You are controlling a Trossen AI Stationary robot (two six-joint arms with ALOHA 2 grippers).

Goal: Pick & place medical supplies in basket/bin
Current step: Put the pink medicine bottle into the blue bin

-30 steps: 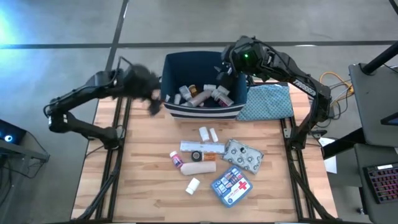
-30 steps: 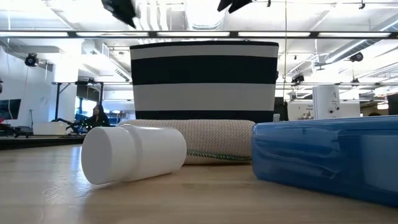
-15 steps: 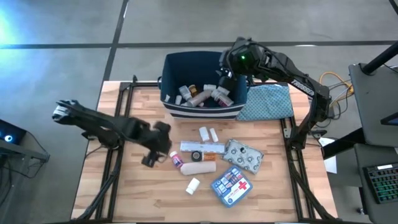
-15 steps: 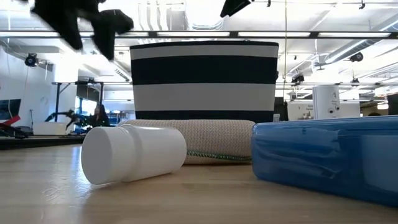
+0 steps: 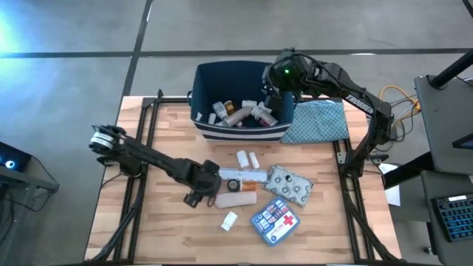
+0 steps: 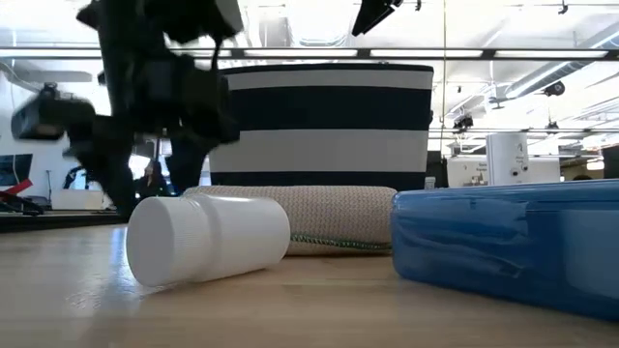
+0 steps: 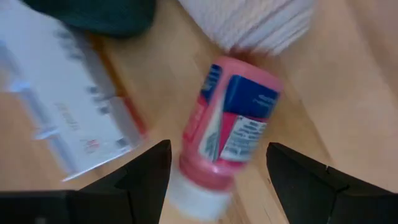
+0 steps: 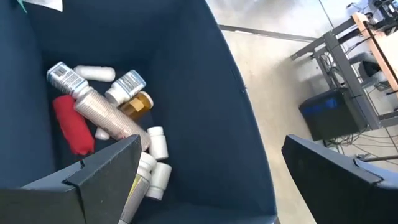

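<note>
My left gripper (image 5: 199, 193) is open and low over the table, left of the beige bandage roll (image 5: 236, 199). In the left wrist view, my left gripper (image 7: 217, 155) has one finger on either side of a pink bottle with a white cap (image 7: 233, 124), which lies on its side on the wood; no touch shows. My right gripper (image 5: 270, 87) hangs open over the right part of the navy bin (image 5: 240, 127). In the right wrist view the bin (image 8: 236, 124) holds white bottles, an orange vial, a beige roll and a red roll.
Right of the left gripper lie a white box (image 5: 240, 175), two small white bottles (image 5: 247, 158), a silver blister pack (image 5: 290, 185), the blue pouch with a red cross (image 5: 275, 218) and a white bottle (image 5: 230, 219). A patterned cloth (image 5: 318, 122) lies right of the bin.
My left arm has swung from beside the bin's left wall toward the table's near edge and rightward, and come down over the pink bottle. Nothing on the table has moved.
</note>
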